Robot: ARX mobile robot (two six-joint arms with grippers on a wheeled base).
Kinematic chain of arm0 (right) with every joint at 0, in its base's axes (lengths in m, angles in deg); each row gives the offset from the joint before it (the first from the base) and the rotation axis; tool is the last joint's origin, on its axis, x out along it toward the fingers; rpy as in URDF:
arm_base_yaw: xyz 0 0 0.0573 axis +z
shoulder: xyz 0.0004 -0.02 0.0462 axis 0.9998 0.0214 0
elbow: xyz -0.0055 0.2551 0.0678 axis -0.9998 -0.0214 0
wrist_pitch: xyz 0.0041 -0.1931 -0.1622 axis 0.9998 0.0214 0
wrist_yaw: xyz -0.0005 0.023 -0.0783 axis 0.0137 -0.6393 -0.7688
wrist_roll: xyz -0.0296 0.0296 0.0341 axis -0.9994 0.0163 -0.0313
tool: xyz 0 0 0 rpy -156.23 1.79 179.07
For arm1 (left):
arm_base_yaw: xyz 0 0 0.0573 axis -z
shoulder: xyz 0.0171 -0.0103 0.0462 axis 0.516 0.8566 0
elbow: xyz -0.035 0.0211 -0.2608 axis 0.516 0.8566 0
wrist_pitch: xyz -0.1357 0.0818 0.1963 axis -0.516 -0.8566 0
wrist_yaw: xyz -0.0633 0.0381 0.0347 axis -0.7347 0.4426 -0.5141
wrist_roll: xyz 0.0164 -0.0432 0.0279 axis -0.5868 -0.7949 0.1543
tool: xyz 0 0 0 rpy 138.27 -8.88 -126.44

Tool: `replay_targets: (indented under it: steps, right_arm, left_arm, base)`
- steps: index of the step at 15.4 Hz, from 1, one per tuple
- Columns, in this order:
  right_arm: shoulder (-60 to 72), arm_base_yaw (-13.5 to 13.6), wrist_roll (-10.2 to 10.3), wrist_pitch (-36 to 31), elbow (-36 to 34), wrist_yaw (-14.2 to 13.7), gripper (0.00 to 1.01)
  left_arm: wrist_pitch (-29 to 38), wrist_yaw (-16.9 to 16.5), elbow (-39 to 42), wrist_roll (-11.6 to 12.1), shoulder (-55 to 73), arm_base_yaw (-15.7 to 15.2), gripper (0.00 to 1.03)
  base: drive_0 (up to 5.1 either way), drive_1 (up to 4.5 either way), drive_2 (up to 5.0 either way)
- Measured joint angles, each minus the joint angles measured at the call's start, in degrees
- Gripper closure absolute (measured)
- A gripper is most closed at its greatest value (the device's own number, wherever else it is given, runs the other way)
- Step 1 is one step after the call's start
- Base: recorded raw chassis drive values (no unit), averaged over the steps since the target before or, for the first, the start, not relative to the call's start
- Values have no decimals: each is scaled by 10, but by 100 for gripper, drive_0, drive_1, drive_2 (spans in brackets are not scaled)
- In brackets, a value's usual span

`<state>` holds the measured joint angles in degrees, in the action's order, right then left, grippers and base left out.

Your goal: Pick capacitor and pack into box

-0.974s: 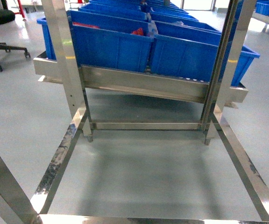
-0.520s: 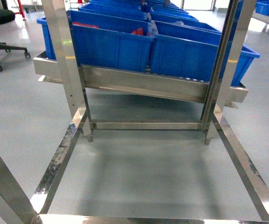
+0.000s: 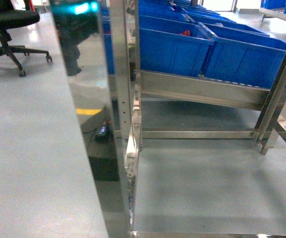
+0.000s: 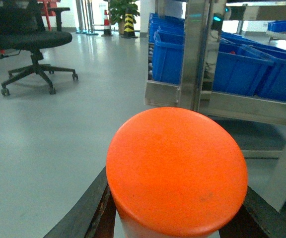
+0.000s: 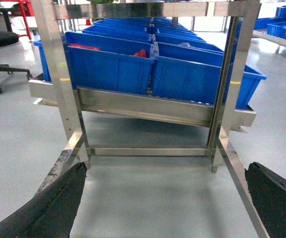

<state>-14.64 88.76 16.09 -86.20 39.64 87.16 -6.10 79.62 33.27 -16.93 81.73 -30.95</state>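
The capacitor [image 4: 177,168], a pale cylinder with a round orange cap, fills the lower middle of the left wrist view. My left gripper [image 4: 178,210] is shut on it, with a dark finger [image 4: 91,213] pressed to each side. In the right wrist view my right gripper [image 5: 168,201] stands wide open over grey floor, its black fingers [image 5: 58,203] far apart with nothing between them. Neither gripper appears in the head view. The box is out of view.
A steel rack [image 3: 202,89] carries rows of blue bins [image 3: 175,47], some holding red parts. A shiny steel upright [image 3: 120,99] stands close at middle left. A black office chair [image 3: 9,20] is on the grey floor at far left. Low rack rails [image 5: 237,173] frame the floor ahead.
The head view has swung left: the rack and blue bins now sit to the right, and a near steel upright has come into the frame.
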Motion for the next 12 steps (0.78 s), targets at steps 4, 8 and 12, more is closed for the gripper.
replay_targets:
  steps: [4,8,12]
  right_arm:
    - [0,0,0,0,0,0,3]
    - [0,0,0,0,0,0,3]
    - [0,0,0,0,0,0,3]
  left_arm:
    - [1,0,0,0,0,0,58]
    - [-1,0,0,0,0,0,58]
    - [0,0,0,0,0,0,58]
  base:
    - [-492,253,253]
    - [-499,247,247]
    - [-494,251,251]
